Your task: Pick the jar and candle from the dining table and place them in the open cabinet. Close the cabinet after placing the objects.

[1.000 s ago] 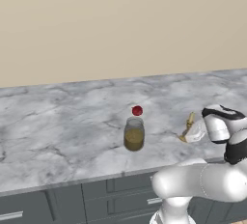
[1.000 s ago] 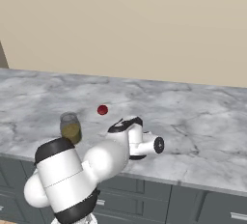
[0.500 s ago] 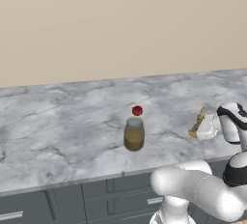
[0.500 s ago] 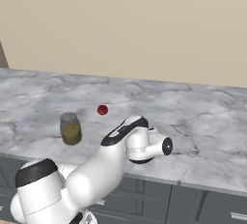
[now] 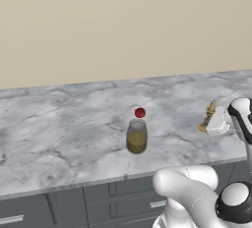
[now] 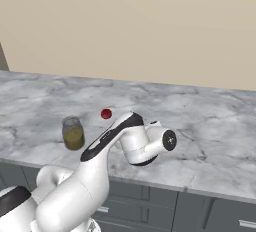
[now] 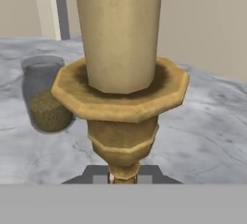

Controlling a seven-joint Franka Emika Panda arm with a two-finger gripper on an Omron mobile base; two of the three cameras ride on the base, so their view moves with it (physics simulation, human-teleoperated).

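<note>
Jar and ball on the dining table, candle off to the right

The jar (image 5: 137, 136) stood on the dining table (image 5: 59, 133) toward its near edge, with the small ball (image 5: 140, 112) just behind it on the far side. Well to the right of both, the candle (image 5: 208, 116) leaned tilted above the tabletop, clamped in the gripper (image 5: 218, 123). From the hand view, the jar (image 7: 44, 95) sat behind the candle (image 7: 120, 59), to its left. Drawers (image 5: 113, 200) ran beneath the near edge.

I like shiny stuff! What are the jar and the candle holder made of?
The jar looks like clear glass: you can see the olive-brown filling through it. The candle looks like pale matte wax, and its holder seems dull golden brass, though it's not very shiny.
</note>
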